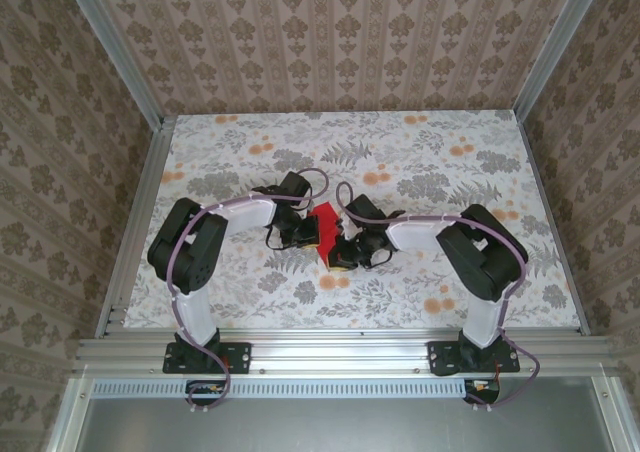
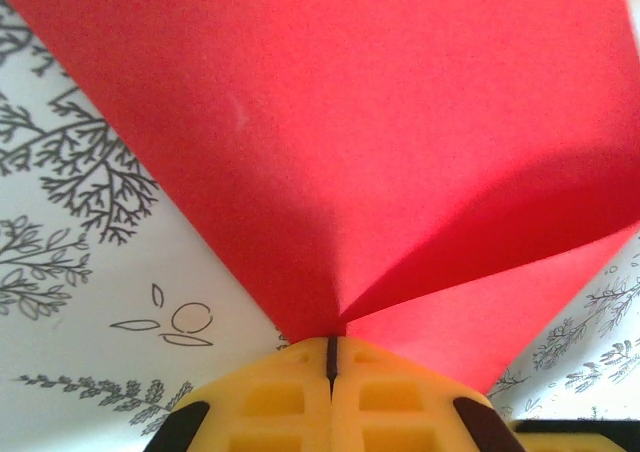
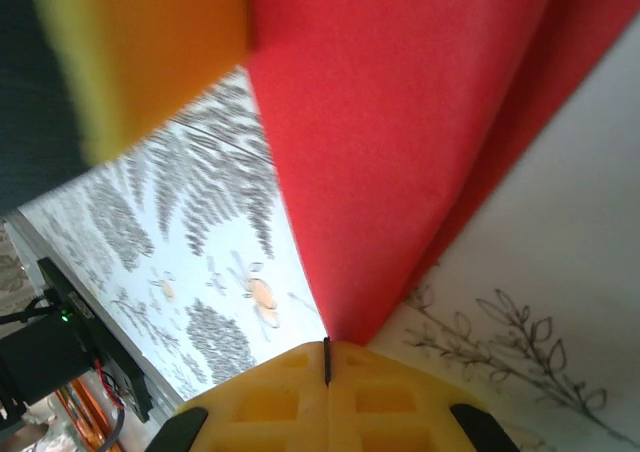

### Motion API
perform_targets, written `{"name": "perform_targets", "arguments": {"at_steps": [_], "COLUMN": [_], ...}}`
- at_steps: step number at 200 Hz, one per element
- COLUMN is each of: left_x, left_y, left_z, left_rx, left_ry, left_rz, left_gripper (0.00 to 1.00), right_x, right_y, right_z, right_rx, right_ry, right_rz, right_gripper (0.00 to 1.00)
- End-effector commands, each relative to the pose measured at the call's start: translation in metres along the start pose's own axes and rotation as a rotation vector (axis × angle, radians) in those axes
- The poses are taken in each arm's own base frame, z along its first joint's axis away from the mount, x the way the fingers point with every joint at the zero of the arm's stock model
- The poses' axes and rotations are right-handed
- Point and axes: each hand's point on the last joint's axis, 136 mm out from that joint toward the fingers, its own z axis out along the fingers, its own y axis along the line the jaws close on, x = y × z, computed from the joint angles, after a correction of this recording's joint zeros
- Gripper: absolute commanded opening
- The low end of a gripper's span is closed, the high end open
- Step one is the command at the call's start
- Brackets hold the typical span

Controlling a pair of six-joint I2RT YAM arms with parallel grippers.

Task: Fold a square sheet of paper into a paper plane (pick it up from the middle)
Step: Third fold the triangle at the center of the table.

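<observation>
In the top view, the left arm [image 1: 195, 247] bends in from the left side of the floral tabletop [image 1: 430, 162]. Its left gripper [image 1: 312, 234] meets the red sheet of paper [image 1: 325, 227] near the middle, though the arm's own dark body hides the fingertips there. The left wrist view is clearer: the yellow fingers [image 2: 290, 397] are pressed together with only a thin dark seam between them, pinching the sheet [image 2: 350, 122] where a crease runs out from them. The paper spreads upward and is cut off by the top and right of that picture.

From above, the sheet looks like a small folded red shape between the two grippers. Its outline is partly covered, and I cannot tell whether any edge rests on the tabletop.

The right gripper [image 1: 338, 252] comes in from the right. In its wrist view it [image 3: 326, 357] is likewise clamped tight on a narrow tip of the sheet [image 3: 400, 122]. A blurred yellow-and-dark shape [image 3: 140, 52] at the upper left is too unfocused to identify.
</observation>
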Motion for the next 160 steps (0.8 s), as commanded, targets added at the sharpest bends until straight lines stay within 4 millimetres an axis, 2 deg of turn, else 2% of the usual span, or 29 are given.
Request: {"name": "perform_targets", "arguments": {"at_steps": [1, 17, 60, 88, 127, 160], "left_x": [0.017, 0.015, 0.006, -0.002, -0.017, -0.032], "left_y": [0.044, 0.042, 0.032, 0.023, 0.008, -0.022], "left_z": [0.022, 0.022, 0.020, 0.018, 0.009, -0.020], "left_rx": [-0.174, -0.170, -0.140, -0.118, -0.082, 0.050], "left_ry": [0.057, 0.055, 0.040, 0.023, -0.025, -0.123], "left_rz": [-0.040, -0.031, 0.050, 0.145, 0.204, 0.199], "left_gripper": [0.00, 0.00, 0.00, 0.00, 0.02, 0.15], "right_x": [-0.029, -0.043, -0.062, -0.074, -0.065, -0.056], "right_y": [0.024, 0.022, 0.007, -0.010, -0.037, -0.060], "right_z": [-0.036, -0.041, -0.018, -0.011, -0.005, -0.006], "right_rx": [-0.033, -0.028, -0.002, 0.025, 0.109, 0.179], "right_ry": [-0.156, -0.197, -0.178, -0.197, -0.207, -0.228], "right_rz": [-0.053, -0.047, -0.014, 0.026, 0.113, 0.226], "right_gripper": [0.03, 0.03, 0.03, 0.03, 0.03, 0.02]}}
